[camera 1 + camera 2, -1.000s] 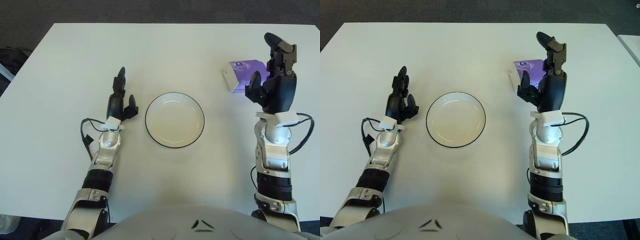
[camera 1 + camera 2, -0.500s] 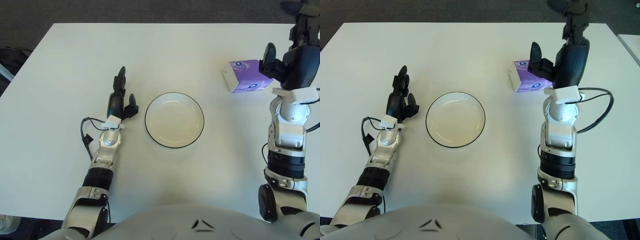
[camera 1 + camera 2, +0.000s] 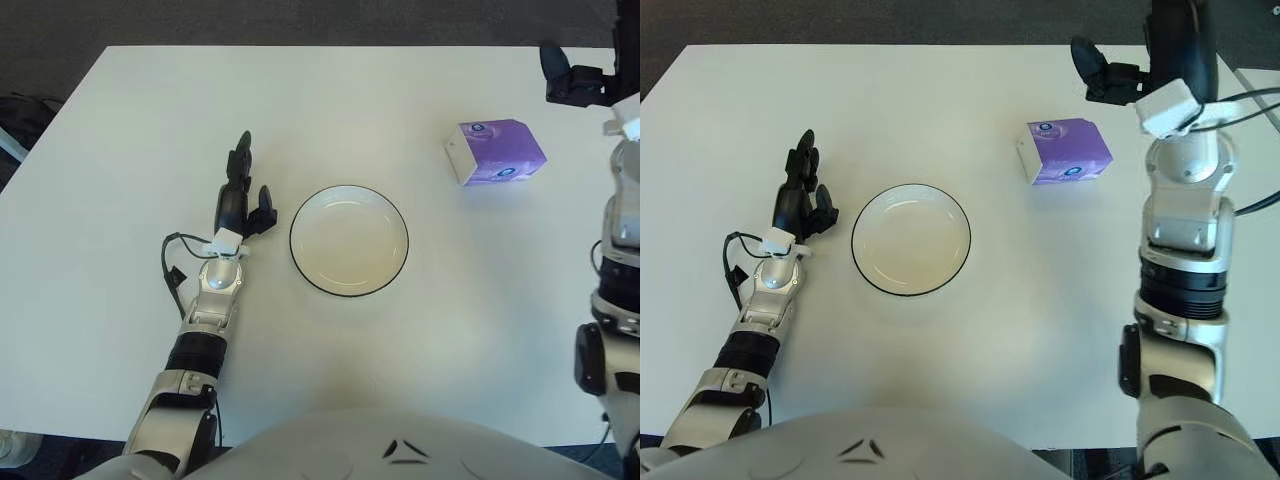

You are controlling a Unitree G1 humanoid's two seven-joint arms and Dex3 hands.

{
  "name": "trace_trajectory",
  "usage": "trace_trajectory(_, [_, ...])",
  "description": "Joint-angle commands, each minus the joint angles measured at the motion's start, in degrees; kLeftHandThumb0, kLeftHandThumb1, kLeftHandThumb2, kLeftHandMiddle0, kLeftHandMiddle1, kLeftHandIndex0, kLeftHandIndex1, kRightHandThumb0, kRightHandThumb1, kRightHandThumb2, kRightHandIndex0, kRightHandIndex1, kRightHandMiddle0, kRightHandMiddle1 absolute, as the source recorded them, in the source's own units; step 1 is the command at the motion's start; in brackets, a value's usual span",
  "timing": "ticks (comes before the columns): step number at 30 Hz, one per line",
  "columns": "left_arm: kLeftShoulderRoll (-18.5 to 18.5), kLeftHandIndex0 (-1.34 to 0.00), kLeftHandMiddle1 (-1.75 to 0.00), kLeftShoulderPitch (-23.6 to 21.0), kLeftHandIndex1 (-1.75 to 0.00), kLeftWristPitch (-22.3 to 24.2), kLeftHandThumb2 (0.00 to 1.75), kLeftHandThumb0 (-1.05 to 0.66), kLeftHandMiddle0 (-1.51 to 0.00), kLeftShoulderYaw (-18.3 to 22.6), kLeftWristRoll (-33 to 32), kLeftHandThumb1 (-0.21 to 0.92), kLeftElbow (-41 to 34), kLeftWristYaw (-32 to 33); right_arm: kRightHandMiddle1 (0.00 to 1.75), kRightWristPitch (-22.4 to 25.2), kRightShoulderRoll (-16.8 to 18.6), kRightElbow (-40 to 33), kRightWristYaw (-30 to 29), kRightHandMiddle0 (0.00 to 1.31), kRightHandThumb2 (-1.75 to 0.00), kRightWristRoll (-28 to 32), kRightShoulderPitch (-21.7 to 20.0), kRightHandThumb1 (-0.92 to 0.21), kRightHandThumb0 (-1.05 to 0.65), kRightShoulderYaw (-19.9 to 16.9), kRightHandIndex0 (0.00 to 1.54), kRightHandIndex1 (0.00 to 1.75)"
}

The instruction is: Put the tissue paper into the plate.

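Plate [image 3: 910, 239] as landmark, empty on the table [image 3: 940, 110]. Tissue box [image 3: 1064, 151] lies well to its right, ungrasped. Right hand [image 3: 1140, 70] is raised beyond the box, holding nothing; how far its fingers spread cannot be told. Left hand [image 3: 800, 205], fingers relaxed and empty, shows just left of the plate. Risk: a reach from this far side may push the box away instead of grasping it.

Bright, even overhead light. White table [image 3: 150, 130] near glare-free. Soft faint shadows under plate [image 3: 349, 240] and tissue box [image 3: 496, 152]. Focus sharp throughout; dark floor beyond table.
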Motion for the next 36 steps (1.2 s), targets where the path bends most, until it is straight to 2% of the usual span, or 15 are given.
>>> trace_trajectory(1, [-2.6, 0.0, 0.0, 8.2, -0.31, 0.0, 0.94, -0.76, -0.16, -1.5, 1.1, 0.92, 12.1, 0.1, 0.56, -7.7, -7.6, 5.6, 10.7, 0.0, -0.66, 3.9, -4.1, -0.91, -0.75, 3.5, 0.38, 0.1])
trace_trajectory(2, [-2.6, 0.0, 0.0, 8.1, -0.32, 0.0, 0.94, -0.76, -0.17, -1.4, 1.1, 0.92, 12.2, 0.0, 0.51, -9.3, -8.4, 6.9, 12.0, 0.0, -0.65, 4.5, -4.7, -0.91, -0.78, 4.1, 0.39, 0.11])
trace_trajectory(5, [-2.4, 0.0, 0.0, 7.9, -0.32, -0.2, 0.94, -0.76, -0.17, -1.3, 1.1, 0.92, 12.5, 0.1, 0.5, -8.6, -13.9, 15.2, 13.9, 0.0, -0.61, -7.6, -11.6, -0.92, -0.9, 11.1, 0.33, 0.09])
trace_trajectory(8, [-2.3, 0.0, 0.0, 7.7, -0.32, -0.3, 0.94, -0.76, -0.17, -1.2, 1.0, 0.92, 12.9, 0.0, 0.55, -9.1, -14.6, 17.0, 13.4, 0.0, -0.57, -11.9, -13.1, -0.92, -1.01, 13.6, 0.26, 0.06])
trace_trajectory(10, [-2.3, 0.0, 0.0, 7.6, -0.33, -0.5, 0.94, -0.76, -0.17, -1.2, 0.9, 0.92, 13.2, -0.1, 0.59, -11.6, -13.6, 21.6, 12.0, 0.0, -0.56, -13.7, -15.9, -0.92, -1.03, 15.9, 0.23, 0.04])
trace_trajectory(12, [-2.2, 0.0, 0.0, 7.4, -0.33, -0.7, 0.93, -0.76, -0.17, -1.1, 0.7, 0.92, 13.5, -0.4, 0.63, -16.1, -12.3, 28.8, 9.2, 0.0, -0.53, -15.6, -19.2, -0.92, -1.04, 18.8, 0.19, 0.02])
trace_trajectory(15, [-2.1, 0.0, 0.0, 7.2, -0.33, -0.9, 0.93, -0.75, -0.17, -1.1, 0.5, 0.92, 13.8, -0.6, 0.64, -20.2, -11.4, 34.6, 6.7, 0.0, -0.52, -16.9, -21.3, -0.92, -1.04, 20.9, 0.16, 0.01])
trace_trajectory(19, [-2.1, 0.0, 0.0, 7.1, -0.33, -1.4, 0.93, -0.75, -0.17, -1.1, 0.3, 0.92, 14.4, -0.6, 0.54, -25.5, -10.1, 42.6, 4.1, 0.0, -0.46, -17.2, -23.0, -0.92, -1.05, 22.9, 0.1, 0.01])
trace_trajectory(21, [-2.0, 0.0, 0.0, 7.1, -0.33, -1.5, 0.93, -0.75, -0.17, -1.1, 0.3, 0.92, 14.5, -0.5, 0.42, -27.3, -9.2, 46.1, 3.4, 0.0, -0.4, -17.3, -24.0, -0.92, -1.05, 24.0, 0.06, 0.01])
trace_trajectory(29, [-1.7, 0.0, 0.0, 7.0, -0.33, -2.1, 0.93, -0.75, -0.17, -1.1, 0.5, 0.92, 14.8, -0.4, 0.11, -30.1, -6.9, 57.3, 0.7, 0.0, -0.33, -20.6, -28.4, -0.92, -1.05, 28.6, 0.0, 0.0])
trace_trajectory(36, [-1.6, 0.0, 0.0, 7.4, -0.32, -2.4, 0.94, -0.74, -0.17, -1.0, 0.4, 0.92, 14.7, -0.4, 0.01, -30.2, -6.5, 60.6, -1.9, 0.0, -0.32, -25.6, -30.6, -0.92, -1.05, 32.7, 0.0, 0.0])
